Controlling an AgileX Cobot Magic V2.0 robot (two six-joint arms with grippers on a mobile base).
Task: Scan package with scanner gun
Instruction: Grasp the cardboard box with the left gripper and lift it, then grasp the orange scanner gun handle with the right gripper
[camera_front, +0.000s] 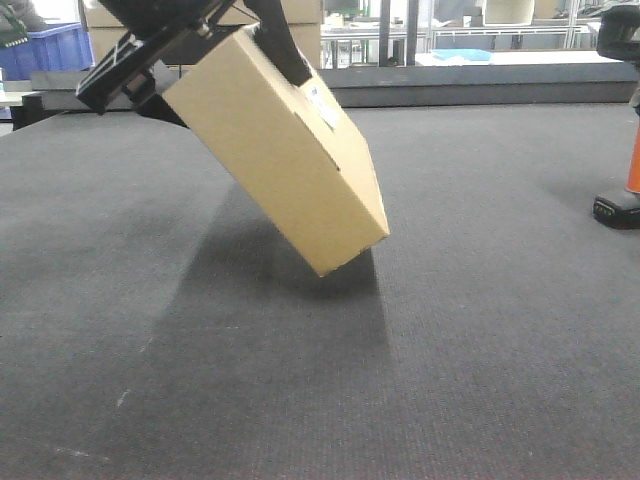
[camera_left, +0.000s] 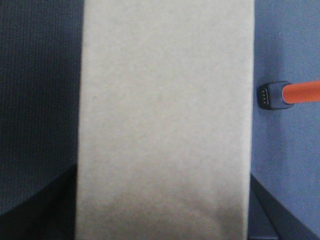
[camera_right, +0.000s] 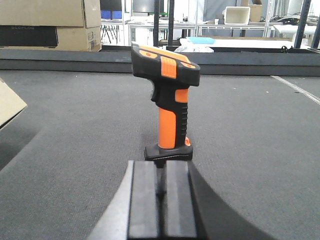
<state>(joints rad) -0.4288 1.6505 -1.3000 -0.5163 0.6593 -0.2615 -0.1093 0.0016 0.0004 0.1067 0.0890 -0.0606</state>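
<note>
The front-facing camera sat low, barely above the gray desk (camera_front: 480, 380), and looked level across it toward the far shelving. The package (camera_front: 280, 150) hung close at its 11 o'clock, and the scanner gun (camera_front: 633, 160) was cut off by the frame edge at 3 o'clock. The left wrist camera faced the package's broad side from very near, with the gun's base at 3 o'clock. The right wrist camera looked level over the right pincer (camera_right: 161, 172), with the gun close at 12 o'clock and a package corner at 9 o'clock.

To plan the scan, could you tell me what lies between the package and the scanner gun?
Front view: only bare mat between package and scanner gun.
</note>
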